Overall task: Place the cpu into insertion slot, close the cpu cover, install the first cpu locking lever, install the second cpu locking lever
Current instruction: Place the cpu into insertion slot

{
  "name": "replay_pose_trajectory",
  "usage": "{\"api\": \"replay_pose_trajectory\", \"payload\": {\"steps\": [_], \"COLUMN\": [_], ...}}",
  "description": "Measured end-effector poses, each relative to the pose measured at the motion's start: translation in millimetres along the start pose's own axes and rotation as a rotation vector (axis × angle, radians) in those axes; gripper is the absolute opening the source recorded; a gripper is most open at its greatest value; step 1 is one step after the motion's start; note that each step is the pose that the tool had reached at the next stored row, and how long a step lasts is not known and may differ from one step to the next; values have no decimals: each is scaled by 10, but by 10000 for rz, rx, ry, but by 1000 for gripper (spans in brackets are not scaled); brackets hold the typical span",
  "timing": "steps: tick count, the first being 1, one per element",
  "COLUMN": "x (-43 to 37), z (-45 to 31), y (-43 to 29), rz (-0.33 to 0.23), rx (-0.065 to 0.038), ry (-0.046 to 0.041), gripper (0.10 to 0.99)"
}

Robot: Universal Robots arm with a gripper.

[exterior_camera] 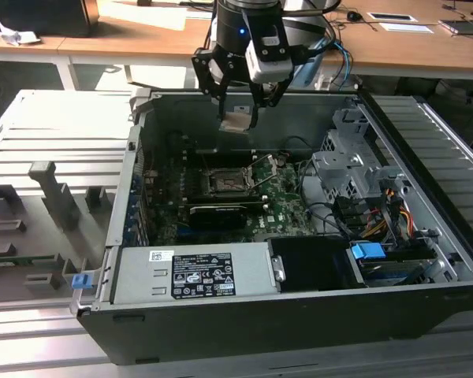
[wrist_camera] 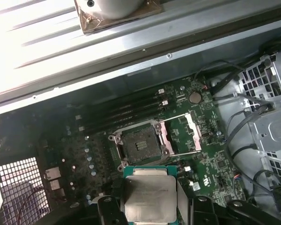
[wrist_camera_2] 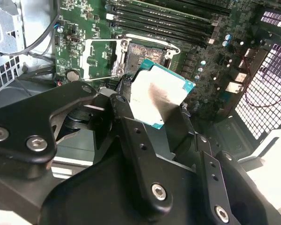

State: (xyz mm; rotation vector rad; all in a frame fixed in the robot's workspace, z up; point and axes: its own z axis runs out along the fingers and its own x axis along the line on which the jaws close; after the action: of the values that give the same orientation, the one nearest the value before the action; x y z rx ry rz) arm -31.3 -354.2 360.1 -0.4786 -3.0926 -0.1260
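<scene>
End effector [exterior_camera: 238, 123]: fingers clamped on the cpu, gripping it by two opposite edges; it hangs over the open case, above the board.
Cpu [exterior_camera: 238, 117]: held clear of the board, touching nothing but the fingers. In both wrist views its pale metal face with green edging shows between the black fingers [wrist_camera_2: 131, 126].
Slot [exterior_camera: 230, 183]: square black socket on the green board [exterior_camera: 288, 206], at 6 o'clock from the end effector in the exterior view and well apart from it. Its dark contact field lies exposed.
Cover [wrist_camera: 180, 133]: silvery frame swung open, lying beside the slot and not over it; at 3 o'clock from the slot in the exterior view.
Memory slots [wrist_camera: 122, 112]: long black rows just beside the slot, on the side away from the end effector in the first wrist view.
Grey box [exterior_camera: 193, 272]: labelled unit at 6 o'clock from the slot in the exterior view, against the near wall of the case [exterior_camera: 221, 335].
Table [exterior_camera: 55, 134]: ribbed grey surface carrying the case.
</scene>
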Motion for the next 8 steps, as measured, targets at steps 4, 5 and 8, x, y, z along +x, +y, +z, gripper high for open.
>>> {"api": "replay_pose_trajectory", "payload": {"steps": [4, 5, 8], "x": [0, 0, 0], "z": [1, 2, 5], "y": [0, 0, 0], "rz": [169, 199, 317], "rx": [-4, -4, -9], "ry": [-13, -16, -25], "gripper": [533, 533, 533]}}
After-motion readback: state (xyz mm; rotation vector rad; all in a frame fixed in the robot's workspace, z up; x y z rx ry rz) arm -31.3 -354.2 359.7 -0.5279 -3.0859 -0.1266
